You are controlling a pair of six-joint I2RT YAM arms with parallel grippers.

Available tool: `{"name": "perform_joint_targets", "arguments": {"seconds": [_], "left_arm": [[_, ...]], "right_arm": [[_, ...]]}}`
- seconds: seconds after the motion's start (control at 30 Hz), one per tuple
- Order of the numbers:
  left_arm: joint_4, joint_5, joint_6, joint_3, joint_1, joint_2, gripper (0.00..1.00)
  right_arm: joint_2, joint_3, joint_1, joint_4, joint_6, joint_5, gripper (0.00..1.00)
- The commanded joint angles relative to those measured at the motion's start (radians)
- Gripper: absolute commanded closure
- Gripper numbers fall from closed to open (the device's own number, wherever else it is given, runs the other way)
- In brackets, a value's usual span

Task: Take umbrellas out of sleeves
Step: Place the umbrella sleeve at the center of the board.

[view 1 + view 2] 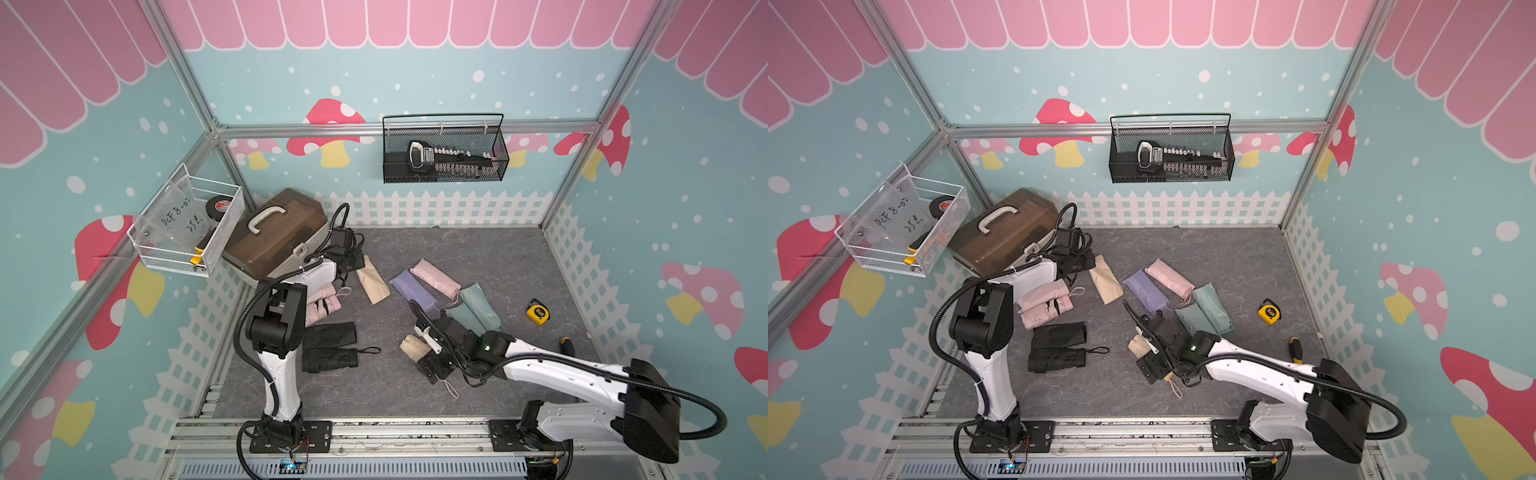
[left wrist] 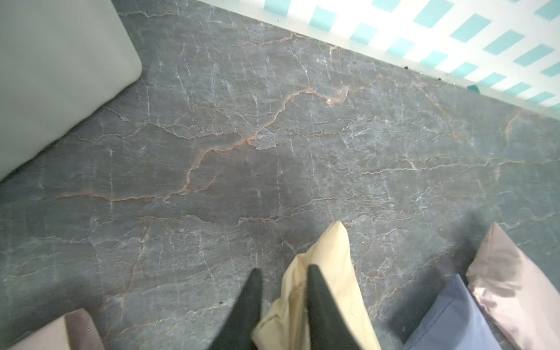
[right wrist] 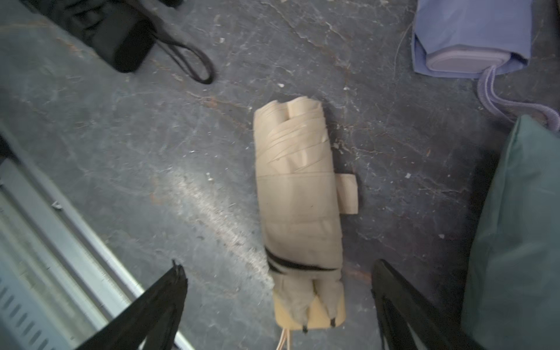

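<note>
Beige umbrella (image 3: 298,197) bare on table (image 3: 151,136), between right gripper (image 3: 278,265) jaws spread wide, long axis straight ahead, handle end nearest. Beige sleeve (image 2: 327,263) limp at left gripper (image 2: 285,269), jaws parted, nothing clamped. Lilac sleeve (image 3: 472,30), still filled, ahead of right gripper; right arm nearer

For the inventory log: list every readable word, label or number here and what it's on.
"PcF 8-0", then "25": handwriting on the clear sheet in the white wire basket; line ends unclear.
Labels on tape roll, black tool and yellow tape measure: too small to read.
</note>
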Motion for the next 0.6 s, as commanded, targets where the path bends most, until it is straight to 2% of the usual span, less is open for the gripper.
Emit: {"name": "perform_joint_targets", "arguments": {"seconds": [0.0,0.07,0.1,0.27,0.4,0.43,0.53,0.57], "left_arm": [[0.02,0.081,-0.002,-0.002,0.002,0.0,0.46],[0.042,0.088,-0.02,-0.031,0.001,-0.029,0.33],[0.051,0.091,-0.023,-0.046,0.0,-0.046,0.31],[0.072,0.106,-0.063,-0.14,-0.021,-0.172,0.3],[0.138,0.18,-0.141,-0.26,-0.022,-0.317,0.31],[0.158,0.198,-0.165,-0.297,-0.023,-0.358,0.32],[0.2,0.215,-0.209,-0.399,-0.03,-0.475,0.32],[0.204,0.211,-0.216,-0.43,-0.035,-0.512,0.32]], "right_arm": [[0.085,0.018,-0.04,0.085,-0.09,-0.067,0.07],[0.135,0.038,-0.041,0.082,-0.107,-0.086,0.07],[0.154,0.043,-0.04,0.081,-0.11,-0.094,0.08],[0.209,0.054,-0.038,0.083,-0.102,-0.111,0.12],[0.258,0.072,-0.026,0.066,-0.09,-0.072,0.21],[0.273,0.077,-0.024,0.068,-0.083,-0.071,0.29],[0.322,0.108,-0.024,0.091,-0.061,-0.102,0.64],[0.336,0.123,-0.021,0.101,-0.054,-0.115,0.66]]}}
